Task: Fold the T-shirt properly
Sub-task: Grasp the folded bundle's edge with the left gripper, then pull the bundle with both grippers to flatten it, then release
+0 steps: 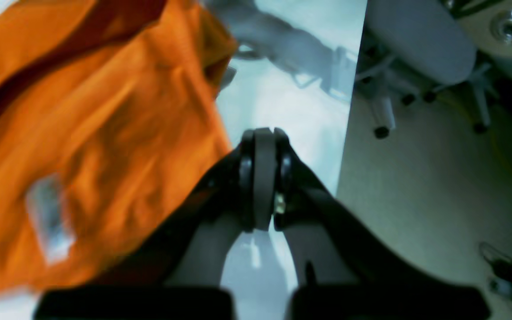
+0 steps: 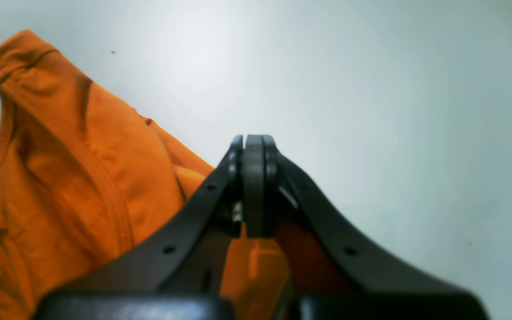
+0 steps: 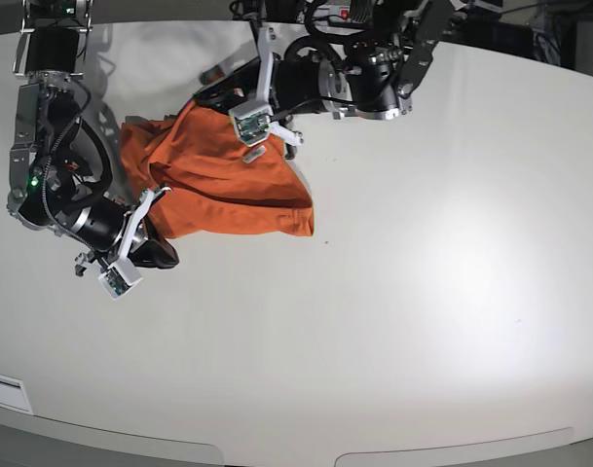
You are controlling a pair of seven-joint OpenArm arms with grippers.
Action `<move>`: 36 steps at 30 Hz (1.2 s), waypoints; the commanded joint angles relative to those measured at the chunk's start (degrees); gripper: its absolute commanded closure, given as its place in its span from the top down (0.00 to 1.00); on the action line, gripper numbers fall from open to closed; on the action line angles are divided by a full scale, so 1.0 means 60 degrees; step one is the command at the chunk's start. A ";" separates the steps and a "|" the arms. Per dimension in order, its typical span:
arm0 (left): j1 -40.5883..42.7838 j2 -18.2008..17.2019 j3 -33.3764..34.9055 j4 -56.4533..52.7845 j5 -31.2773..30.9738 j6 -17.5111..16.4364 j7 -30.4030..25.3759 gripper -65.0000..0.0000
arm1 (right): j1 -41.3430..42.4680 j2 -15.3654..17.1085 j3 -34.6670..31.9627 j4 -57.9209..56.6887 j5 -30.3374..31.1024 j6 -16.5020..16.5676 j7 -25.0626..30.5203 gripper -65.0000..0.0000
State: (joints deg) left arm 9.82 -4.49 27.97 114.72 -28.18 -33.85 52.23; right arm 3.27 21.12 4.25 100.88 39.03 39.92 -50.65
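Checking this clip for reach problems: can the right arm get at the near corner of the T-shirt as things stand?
Probably yes. The right gripper, shut and empty, sits right beside the T-shirt, with only bare table around that corner.

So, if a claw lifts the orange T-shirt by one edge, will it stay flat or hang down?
The T-shirt will probably hang and fold on itself: it already lies bunched, with soft creases, on the table. It looks thin, so likely light. A push would probably wrinkle it rather than slide it whole.
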 commanded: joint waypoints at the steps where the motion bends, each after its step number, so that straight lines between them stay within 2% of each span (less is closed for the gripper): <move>1: -0.0058 0.0317 0.0171 -0.0036 0.0051 0.0040 -0.0280 0.00 | 0.0193 0.0149 0.0058 0.0168 0.0182 0.0013 0.0251 0.00; 4: -0.0244 0.0707 0.0554 -0.0674 0.0718 0.0404 -0.0306 0.00 | 0.0197 0.0175 0.0062 0.0168 0.0182 0.0013 0.0255 0.00; 6: -0.0448 0.0885 0.0663 -0.1016 0.1435 0.1107 -0.0415 0.00 | 0.0197 0.0219 0.0062 0.0171 0.0211 0.0013 0.0255 0.00; 8: -0.0539 0.0969 0.0663 -0.1169 0.1821 0.1563 -0.0415 0.00 | 0.0193 0.0295 0.0062 0.0168 0.0208 0.0013 0.0251 0.00; 19: -0.0240 0.0958 0.0667 -0.1647 0.2135 0.1581 -0.0382 0.00 | 0.0197 0.0900 0.0062 0.0168 0.0211 0.0013 0.0401 0.00; 21: -0.0244 0.0918 0.0667 -0.1974 0.2477 0.1628 -0.0495 0.00 | 0.0197 0.0903 0.0062 0.0168 0.0208 0.0013 0.0401 0.00; 23: -0.0248 0.0852 0.0656 -0.2222 0.2481 0.1861 -0.0510 0.00 | 0.0197 0.0903 0.0058 0.0168 0.0215 0.0013 0.0401 0.00; 27: -0.0244 0.0856 0.0656 -0.2339 0.2670 0.1953 -0.0466 0.00 | 0.0193 0.0900 0.0040 0.0062 0.0233 0.0013 0.0393 0.00; 33: -0.0244 0.0856 0.0656 -0.2328 0.2867 0.2153 -0.0455 0.00 | 0.0175 0.0900 0.0033 -0.1115 0.0277 0.0013 0.0401 0.00; 36: -0.0255 0.0856 0.0656 -0.2328 0.2871 0.2153 -0.0455 0.00 | 0.0168 0.0903 0.0033 -0.1632 0.0849 0.0013 0.0262 0.00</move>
State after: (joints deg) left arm 8.67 0.30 31.81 100.12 -11.94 -21.41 49.23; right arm 2.92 25.67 4.12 90.15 42.83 39.86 -50.65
